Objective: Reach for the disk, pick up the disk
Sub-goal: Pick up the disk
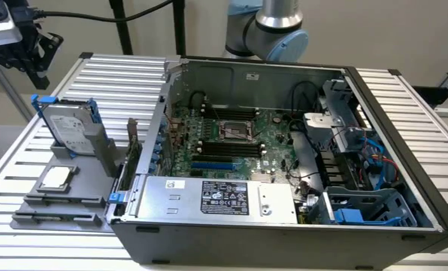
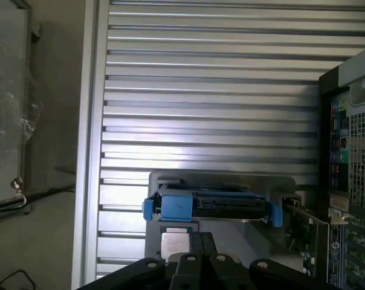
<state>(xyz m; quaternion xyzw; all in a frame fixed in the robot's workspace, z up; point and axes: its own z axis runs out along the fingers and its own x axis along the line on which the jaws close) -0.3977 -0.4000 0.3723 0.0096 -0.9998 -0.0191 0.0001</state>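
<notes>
The disk [image 1: 67, 125] is a silver-grey hard drive with a white label in a blue caddy. It stands upright on edge in a grey holder [image 1: 77, 153], at the exterior view's left beside the computer case. My gripper [image 1: 34, 66] hangs above the table's left side, well above the disk and apart from it. In the wrist view I look down on the disk's top edge [image 2: 213, 204] with its blue caddy ends, a good way below the gripper's black body [image 2: 200, 269].
An open computer case [image 1: 284, 237] takes up the table's middle, with a motherboard [image 1: 232, 141] and a silver box with a black label [image 1: 224, 197]. A small square silver chip [image 1: 56, 176] lies on the grey fixture near the disk. The slatted aluminium table [image 1: 111, 79] extends around them.
</notes>
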